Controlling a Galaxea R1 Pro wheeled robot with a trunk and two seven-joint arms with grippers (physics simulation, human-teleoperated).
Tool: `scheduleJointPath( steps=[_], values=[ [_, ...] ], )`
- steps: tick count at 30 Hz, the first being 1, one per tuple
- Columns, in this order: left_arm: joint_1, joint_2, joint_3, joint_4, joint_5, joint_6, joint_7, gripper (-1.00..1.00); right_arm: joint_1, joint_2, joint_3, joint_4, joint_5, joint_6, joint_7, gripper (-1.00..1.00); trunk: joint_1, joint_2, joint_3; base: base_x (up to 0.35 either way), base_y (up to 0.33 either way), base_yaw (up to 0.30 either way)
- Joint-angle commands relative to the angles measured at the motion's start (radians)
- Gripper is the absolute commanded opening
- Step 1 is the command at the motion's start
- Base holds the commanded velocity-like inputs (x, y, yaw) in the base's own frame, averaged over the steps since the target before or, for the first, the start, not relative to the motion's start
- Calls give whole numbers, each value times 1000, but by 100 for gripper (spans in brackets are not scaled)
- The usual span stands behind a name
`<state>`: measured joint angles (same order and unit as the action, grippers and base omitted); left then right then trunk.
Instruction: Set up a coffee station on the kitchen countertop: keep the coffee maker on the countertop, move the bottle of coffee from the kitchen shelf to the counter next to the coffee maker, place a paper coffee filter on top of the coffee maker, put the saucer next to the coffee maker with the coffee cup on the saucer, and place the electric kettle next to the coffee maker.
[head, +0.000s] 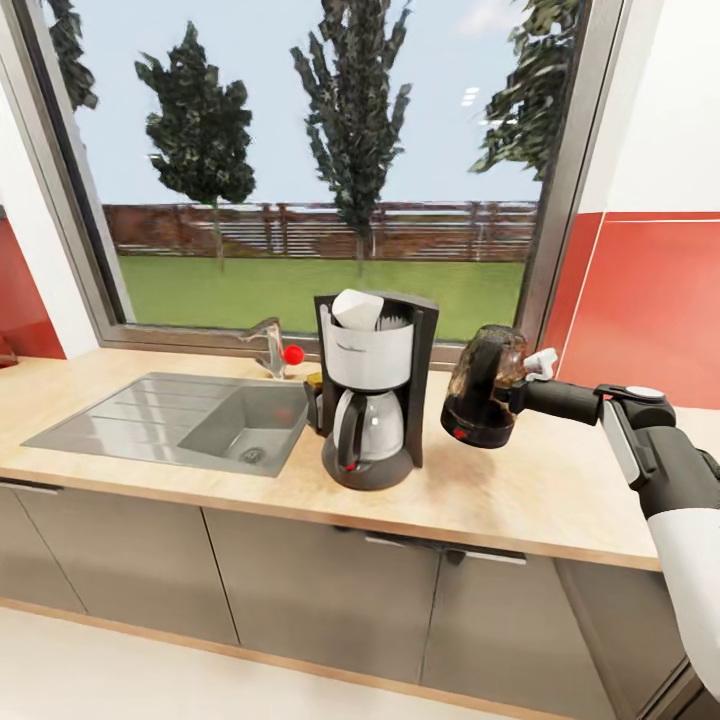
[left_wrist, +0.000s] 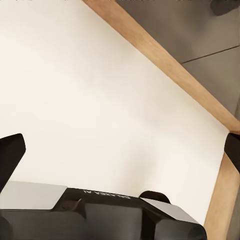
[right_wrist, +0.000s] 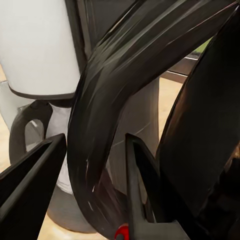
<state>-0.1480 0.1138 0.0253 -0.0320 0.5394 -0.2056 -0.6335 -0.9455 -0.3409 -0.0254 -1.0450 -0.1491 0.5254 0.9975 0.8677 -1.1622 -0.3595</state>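
- Coffee maker (head: 368, 400) stands upright on the kitchen countertop (head: 520, 490), just to the right of the grey inset sink (head: 190, 420), in front of the window (head: 320, 160).
- Paper coffee filter (head: 357, 308), white, sits on top of the coffee maker's filter housing, slightly tilted.
- Electric kettle (head: 487, 388) is held in the air to the right of the coffee maker, close beside it but apart; its dark base is clear of the countertop and it leans a little.
- Right gripper (head: 522, 385) reaches in from the right and is closed around the kettle's black curved handle. In the right wrist view its fingers (right_wrist: 30, 185) sit on either side of that handle (right_wrist: 100, 125), with the coffee maker's white housing and carafe just beyond.
- Faucet (head: 268, 345) with a red knob stands behind the sink.
- A small yellowish object peeks out behind the coffee maker's left edge; too hidden to identify.
- Left gripper (left_wrist: 120, 150): dark fingertips spread wide at the frame's edges, nothing between them, pale floor (left_wrist: 100, 100) and a wooden edge strip below.
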Motion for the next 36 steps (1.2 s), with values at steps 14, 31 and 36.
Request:
scheduleJointPath(
  steps=[14,31,36],
  values=[
    [-1,0,2,1,-3,-5,-3,100,-1,7,55,1,-10,5,-13,-100,0,-1,-1,70,1,0],
    [-1,1,2,1,-3,-5,-3,100,-1,8,79,27,-12,5,-60,-100,0,-1,-1,35,0,0],
    [-1,1,2,1,-3,-5,-3,100,-1,8,79,28,-12,5,-60,-100,0,-1,-1,98,0,0]
  ],
)
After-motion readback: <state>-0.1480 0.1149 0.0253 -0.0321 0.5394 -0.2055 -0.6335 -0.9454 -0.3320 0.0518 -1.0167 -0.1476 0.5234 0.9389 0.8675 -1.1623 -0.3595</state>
